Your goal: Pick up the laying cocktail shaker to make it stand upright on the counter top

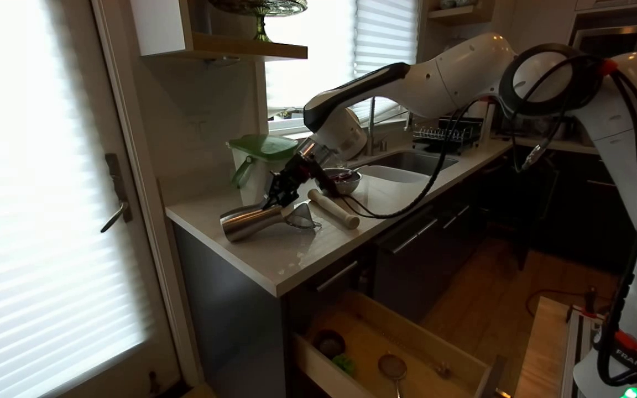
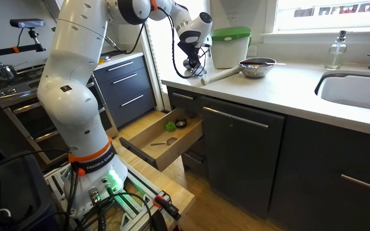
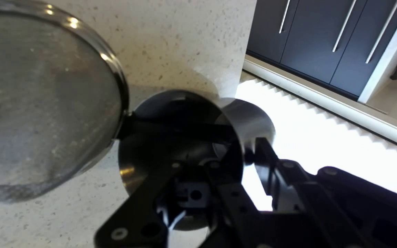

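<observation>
Mid-frame in an exterior view were one worktop, one gripper, one shaker, one sieve, one rolling pin, one bowl and one bin. Below, one drawer held one long-handled sieve. Three cupboard handles showed upper right in the wrist view.

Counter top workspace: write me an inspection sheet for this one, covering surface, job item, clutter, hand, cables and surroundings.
Surface: counter top, pale and speckled.
Job item: cocktail shaker, not upright; its open end shows in the wrist view.
Clutter: mesh strainer, wooden utensil, metal bowl, green-lidded container.
Hand: at the cocktail shaker; open or shut unclear.
Cables: black cable, looping low by the counter top; contact unclear.
Surroundings: drawer pulled open below, green object inside.
</observation>
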### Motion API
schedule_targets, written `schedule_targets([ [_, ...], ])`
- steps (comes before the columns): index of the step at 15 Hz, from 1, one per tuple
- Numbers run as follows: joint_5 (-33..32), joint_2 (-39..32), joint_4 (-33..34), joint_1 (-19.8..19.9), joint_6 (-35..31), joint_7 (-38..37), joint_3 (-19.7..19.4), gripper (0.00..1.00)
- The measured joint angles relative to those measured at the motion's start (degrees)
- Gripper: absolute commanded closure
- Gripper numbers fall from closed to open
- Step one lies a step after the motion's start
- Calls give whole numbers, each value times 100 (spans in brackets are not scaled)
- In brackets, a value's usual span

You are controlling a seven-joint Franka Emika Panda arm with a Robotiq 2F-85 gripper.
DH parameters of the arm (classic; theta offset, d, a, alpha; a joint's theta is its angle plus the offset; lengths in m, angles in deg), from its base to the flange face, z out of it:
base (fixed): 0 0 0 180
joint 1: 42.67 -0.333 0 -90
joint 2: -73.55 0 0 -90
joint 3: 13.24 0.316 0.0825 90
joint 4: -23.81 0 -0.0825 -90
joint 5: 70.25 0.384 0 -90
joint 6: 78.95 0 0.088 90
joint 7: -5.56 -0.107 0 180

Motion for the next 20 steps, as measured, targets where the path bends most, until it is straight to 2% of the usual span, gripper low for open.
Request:
schedule_targets([
  [3, -23, 77, 105, 93, 244, 17, -64, 98],
  [5, -255, 221, 106, 115, 549, -6, -241, 98],
  [10, -1815, 788, 259, 119, 2133, -311, -737, 98],
  [16, -3655, 980, 1200, -5, 4126, -513, -820, 98],
  [20, -4867, 674, 1717, -361, 4444, -507, -829, 98],
])
